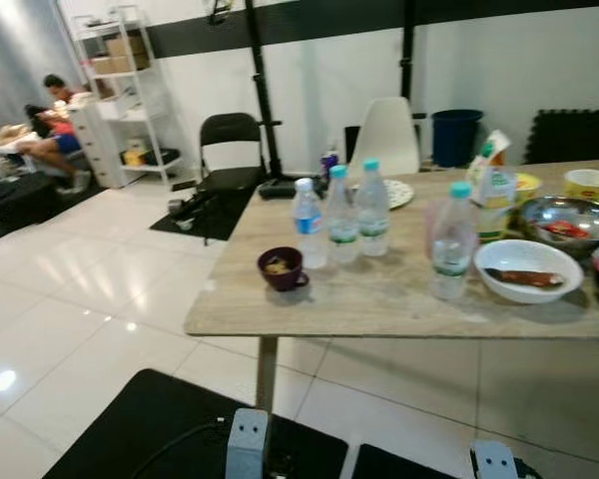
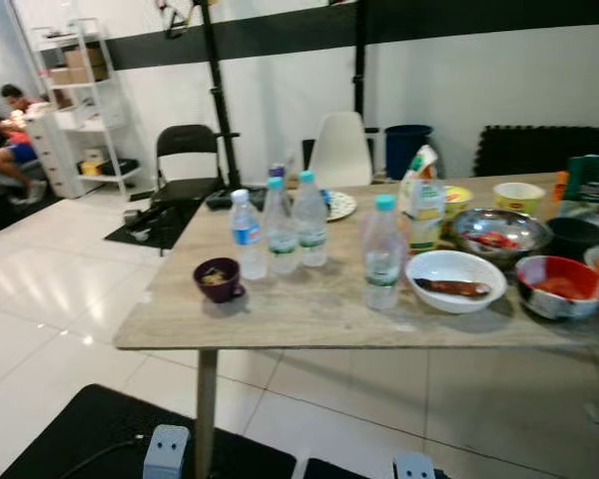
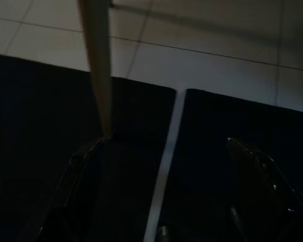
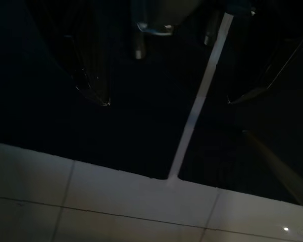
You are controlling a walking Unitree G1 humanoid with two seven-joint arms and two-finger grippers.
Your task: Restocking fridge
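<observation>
Bottles: three water bottles clustered on surface left of centre, maroon cup just beside; fourth bottle standing apart, right. White bowl, steel bowl, carton further right. Left gripper hanging low over black floor mat, fingers spread, empty. Right gripper likewise: fingers apart, empty. Judgement: restocking not begun; every item awaits transfer.

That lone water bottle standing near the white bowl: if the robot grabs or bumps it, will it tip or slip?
The lone water bottle is tall and narrow, so a bump up high would probably topple it. It looks nearly full, so likely heavy for its size. Its clear plastic wall may be smooth and give a little under a squeeze. The white bowl stands close beside it.
</observation>
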